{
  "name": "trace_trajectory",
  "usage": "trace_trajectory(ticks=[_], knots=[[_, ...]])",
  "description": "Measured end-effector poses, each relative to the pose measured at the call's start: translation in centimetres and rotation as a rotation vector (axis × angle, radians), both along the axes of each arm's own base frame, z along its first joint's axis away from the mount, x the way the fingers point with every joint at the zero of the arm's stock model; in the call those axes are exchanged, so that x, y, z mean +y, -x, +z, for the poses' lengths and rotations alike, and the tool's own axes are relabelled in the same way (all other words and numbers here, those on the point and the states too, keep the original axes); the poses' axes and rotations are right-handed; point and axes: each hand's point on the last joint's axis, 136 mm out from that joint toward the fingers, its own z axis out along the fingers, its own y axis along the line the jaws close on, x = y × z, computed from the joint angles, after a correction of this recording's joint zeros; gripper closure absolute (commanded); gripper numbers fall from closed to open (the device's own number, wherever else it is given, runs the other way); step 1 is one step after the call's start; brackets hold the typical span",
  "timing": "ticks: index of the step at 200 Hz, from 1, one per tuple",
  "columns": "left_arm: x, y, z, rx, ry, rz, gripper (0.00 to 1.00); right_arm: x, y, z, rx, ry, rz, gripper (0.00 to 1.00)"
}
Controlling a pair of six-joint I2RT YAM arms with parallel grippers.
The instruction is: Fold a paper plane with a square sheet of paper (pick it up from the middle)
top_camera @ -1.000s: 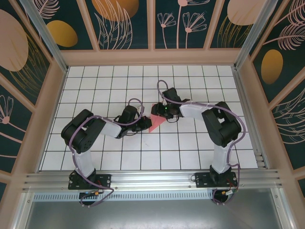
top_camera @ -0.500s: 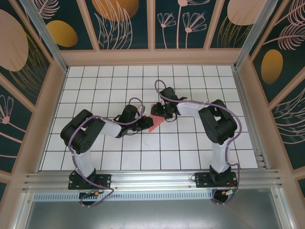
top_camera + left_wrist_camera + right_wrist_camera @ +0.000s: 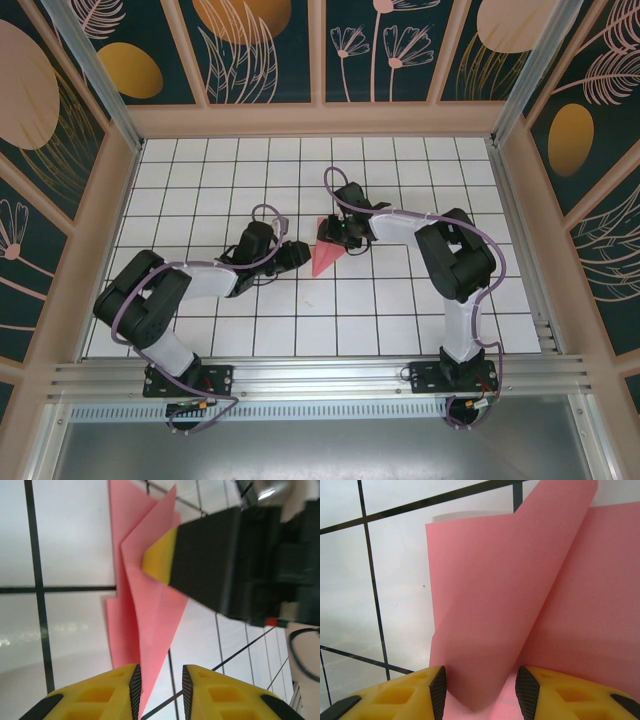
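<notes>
Just now the left gripper (image 3: 160,689) stands with its yellow fingers (image 3: 100,695) a narrow gap apart. The plane (image 3: 150,615) sends its sharp tip down into that gap, against the inner pad of one finger, with bare table (image 3: 75,540) showing next to the other pad, so nothing is clamped there.

The right gripper (image 3: 480,685) has its jaws about half apart, straddling a raised, curled flap of the pink paper that fills the space between the pads. Whether they pinch the flap cannot be told. From the left wrist, one yellow-tipped finger of that gripper rests on the plane's upper layer near a fold.

From above, the plane lies near the middle of the white grid, its point toward the near edge and its wide end under the right gripper. The left gripper sits just beside its left edge. The left arm (image 3: 180,285) stretches low from the near-left base, and the right arm (image 3: 450,260) bends in from the near-right.
</notes>
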Motion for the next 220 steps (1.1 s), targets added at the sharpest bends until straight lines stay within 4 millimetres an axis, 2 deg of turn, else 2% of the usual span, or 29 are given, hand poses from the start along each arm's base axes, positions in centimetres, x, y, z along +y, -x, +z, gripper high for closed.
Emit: trace_trajectory(ticks=[21, 50, 89, 152, 220], knots=[[-0.3, -0.3, 0.6, -0.026, 0.021, -0.004, 0.70, 0.0, 0.0, 0.0, 0.003, 0.003, 0.000, 0.53], [-0.8, -0.6, -0.4, -0.006, 0.018, -0.018, 0.69, 0.1, 0.0, 0.0, 0.004, 0.004, 0.001, 0.52], [-1.9, -0.6, -1.5, 0.016, 0.047, -0.061, 0.73, 0.1, 0.0, -0.1, 0.010, 0.008, 0.003, 0.50], [-3.2, -0.8, -1.7, 0.023, 0.092, -0.112, 0.76, 0.2, 0.0, -0.1, 0.023, 0.016, 0.003, 0.49], [-2.9, -1.2, -3.2, 0.049, 0.043, -0.091, 0.79, 0.2, -0.1, -0.1, 0.024, 0.017, 0.003, 0.49]])
